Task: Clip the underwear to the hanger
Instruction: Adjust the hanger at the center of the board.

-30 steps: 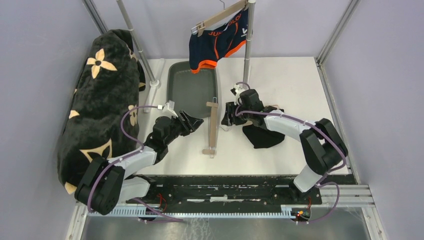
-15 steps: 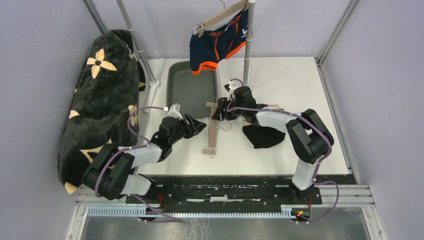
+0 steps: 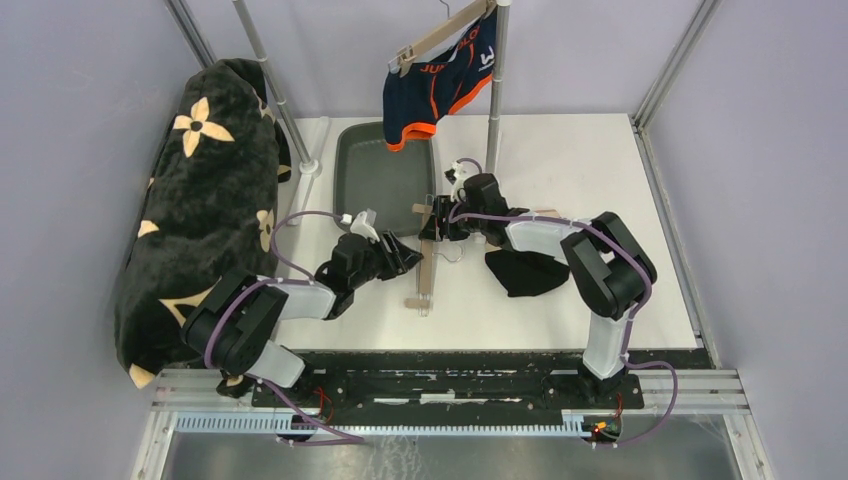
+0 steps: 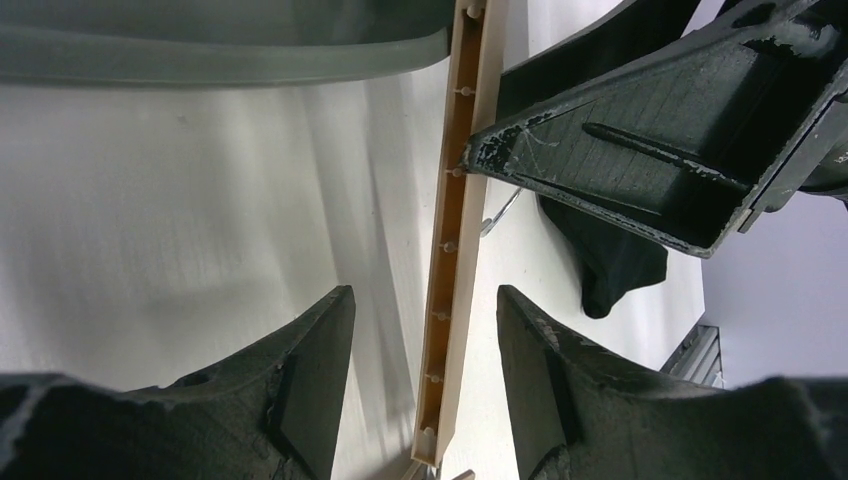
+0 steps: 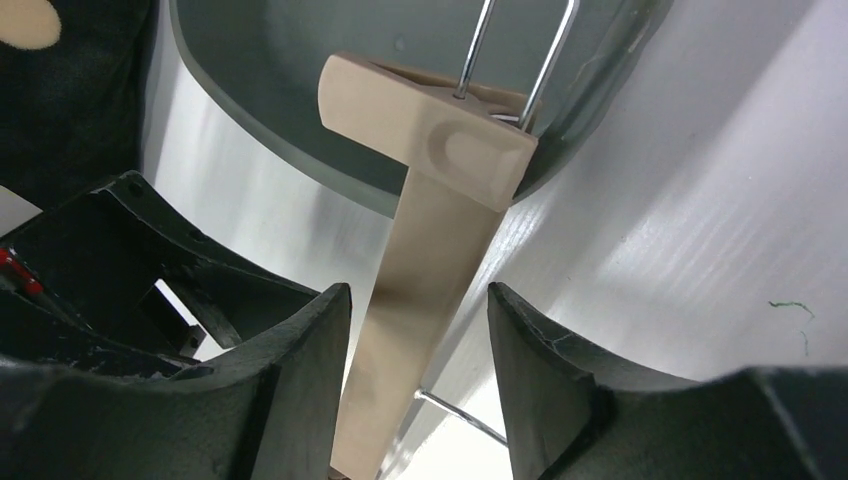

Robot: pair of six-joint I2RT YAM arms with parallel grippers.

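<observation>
Left hand [image 3: 408, 260] and right hand [image 3: 432, 225] crowd the hanger [image 3: 424, 282]; tray [image 3: 372, 180] blocks beyond.

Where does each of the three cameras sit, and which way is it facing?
Top external: above and behind the robot, looking down on the table; left arm and right arm show, left gripper and right gripper at the hanger.
Left wrist: on the left arm, looking along the hanger toward the tray; its own fingers flank the bar.
Right wrist: on the right arm, looking at the hanger's clip end, tray behind; its own fingers show.
Shared: all three views show the hanger and tray.
</observation>
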